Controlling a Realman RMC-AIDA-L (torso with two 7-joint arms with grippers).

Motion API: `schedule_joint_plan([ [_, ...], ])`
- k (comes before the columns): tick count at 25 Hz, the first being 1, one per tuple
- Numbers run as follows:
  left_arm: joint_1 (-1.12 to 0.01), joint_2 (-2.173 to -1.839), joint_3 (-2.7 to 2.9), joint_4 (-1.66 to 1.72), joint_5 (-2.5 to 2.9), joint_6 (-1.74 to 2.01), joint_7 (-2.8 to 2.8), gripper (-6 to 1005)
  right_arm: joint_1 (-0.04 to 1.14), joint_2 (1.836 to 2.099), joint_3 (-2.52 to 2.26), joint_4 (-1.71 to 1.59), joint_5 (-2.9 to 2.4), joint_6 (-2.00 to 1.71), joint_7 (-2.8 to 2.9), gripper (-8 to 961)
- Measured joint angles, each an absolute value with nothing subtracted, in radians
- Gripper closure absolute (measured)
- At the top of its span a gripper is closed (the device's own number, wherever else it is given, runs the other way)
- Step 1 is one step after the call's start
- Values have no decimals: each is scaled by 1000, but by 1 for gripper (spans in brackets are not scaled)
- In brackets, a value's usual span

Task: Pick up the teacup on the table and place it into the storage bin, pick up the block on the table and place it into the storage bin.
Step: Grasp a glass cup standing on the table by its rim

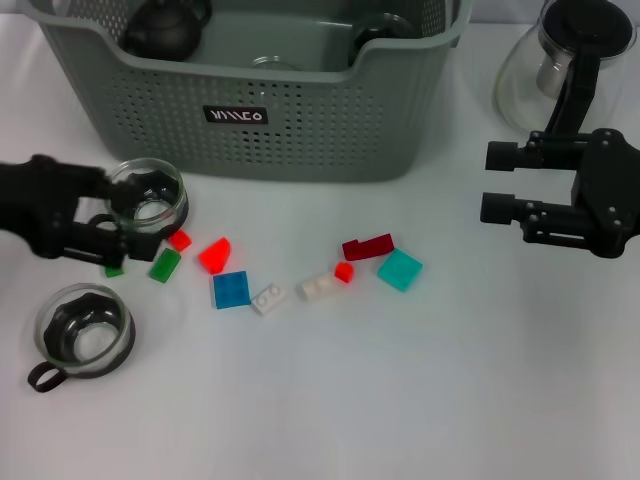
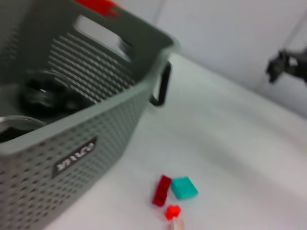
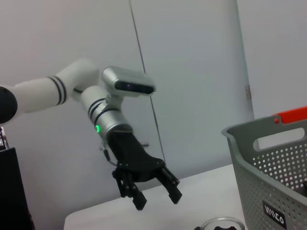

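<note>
A small glass teacup (image 1: pixel 148 197) with a dark insert and a rounded rim stands beside the left end effector (image 1: pixel 118 215), whose black fingers are not yet clamped on it. The cup is just in front of the storage bin (image 1: pixel 330 120), close to the bin's perforated front wall, standing on the white counter (image 1: pixel 400 400).

The bin is a big grey-green plastic basket, its sides dotted with rows of small holes, a cut-out handle in the rim and a black label with white lettering on the front. Inside it lie a dark round teapot (image 1: pixel 165 28) and some clear glassware.

A second teacup (image 1: pixel 82 332), also glass with a dark liner and a looped black handle, stands on the counter nearer the robot, apart from the first.

Scattered between the arms are small plastic blocks: a green one (image 1: pixel 165 265) and a red wedge (image 1: pixel 214 255) near the first cup, a flat blue square (image 1: pixel 231 289), two white studded bricks (image 1: pixel 268 299), a dark red bar (image 1: pixel 367 246) and a teal tile (image 1: pixel 399 269).

The right end effector (image 1: pixel 497 182) hovers over the counter to the right, its two black fingers apart and holding nothing. Behind it stands a glass teapot (image 1: pixel 565 60) with a black handle.
</note>
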State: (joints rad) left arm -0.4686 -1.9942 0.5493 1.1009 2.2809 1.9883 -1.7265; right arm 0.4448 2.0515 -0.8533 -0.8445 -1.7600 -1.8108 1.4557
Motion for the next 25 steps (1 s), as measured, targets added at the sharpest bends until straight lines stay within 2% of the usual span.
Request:
schedule_joint_plan([
  [5, -581, -1999, 613, 1141, 2416, 1983, -1749, 168, 455, 2050, -852, -838, -1763, -1811, 1468, 339],
  [8, -630, -2019, 654, 1181, 2515, 1977, -1760, 170, 459, 2050, -852, -824, -1764, -1811, 1468, 339],
  [10, -650, -2053, 701, 1249, 2593, 1962, -1762, 172, 459, 2049, -852, -819, -1765, -1811, 1468, 339],
  [11, -650, -2081, 736, 1306, 2636, 1944, -1759, 173, 459, 2048, -851, -817, -1765, -1811, 1468, 339],
  [15, -597, -2164, 903, 1474, 2751, 1847, -1752, 176, 455, 2048, -843, -816, -1766, -1811, 1468, 339],
  [19, -529, -2171, 1097, 1527, 2764, 1742, -1804, 179, 454, 2047, -834, -807, -1766, -1811, 1468, 340],
  [25, -543, -2169, 1139, 1446, 2778, 1673, -1836, 185, 458, 2045, -825, -790, -1767, -1811, 1468, 339],
])
